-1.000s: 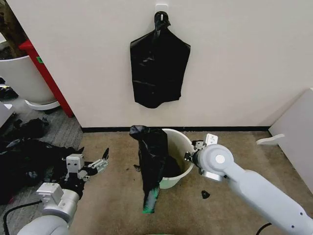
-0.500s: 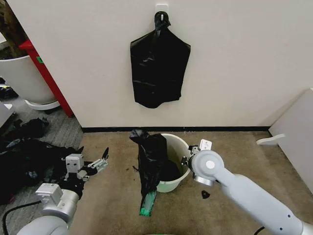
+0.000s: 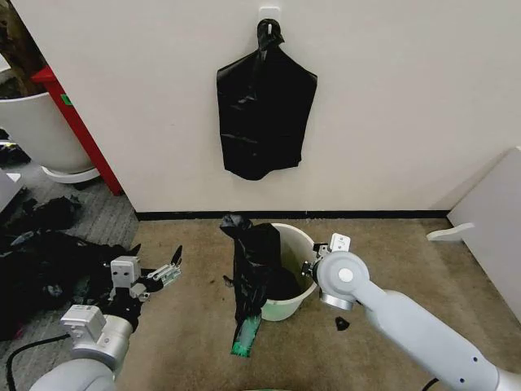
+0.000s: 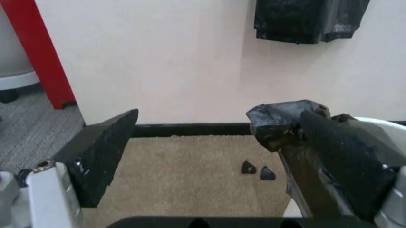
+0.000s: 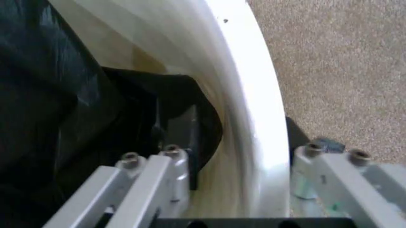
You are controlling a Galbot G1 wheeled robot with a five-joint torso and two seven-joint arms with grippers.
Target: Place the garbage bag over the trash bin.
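The trash bin [image 3: 286, 303], a small cream-white bucket, stands on the carpet near the wall. The glossy black garbage bag [image 3: 254, 273] is draped over its left rim; part lies inside and a long fold hangs down the outside to the floor. My right gripper [image 3: 313, 263] is at the bin's right rim. In the right wrist view my right gripper [image 5: 244, 142] straddles the rim [image 5: 254, 95], one finger inside by the bag [image 5: 57, 95] and one outside, opening. My left gripper [image 3: 151, 274] hovers open to the bin's left. Past my left gripper [image 4: 222, 166] the bag's top [image 4: 285, 121] shows.
A knotted bunch of black bags [image 3: 264, 114] hangs from a wall hook above the bin. On the left are a large white tub [image 3: 37, 126], a red post [image 3: 77, 122] and a dull black heap [image 3: 41, 261]. Small black scraps [image 3: 342, 324] lie beside the bin. A white panel [image 3: 496, 228] stands right.
My right gripper has moved down a little, and the bin has shifted slightly left. The bag has shifted with the bin. The left arm is still.
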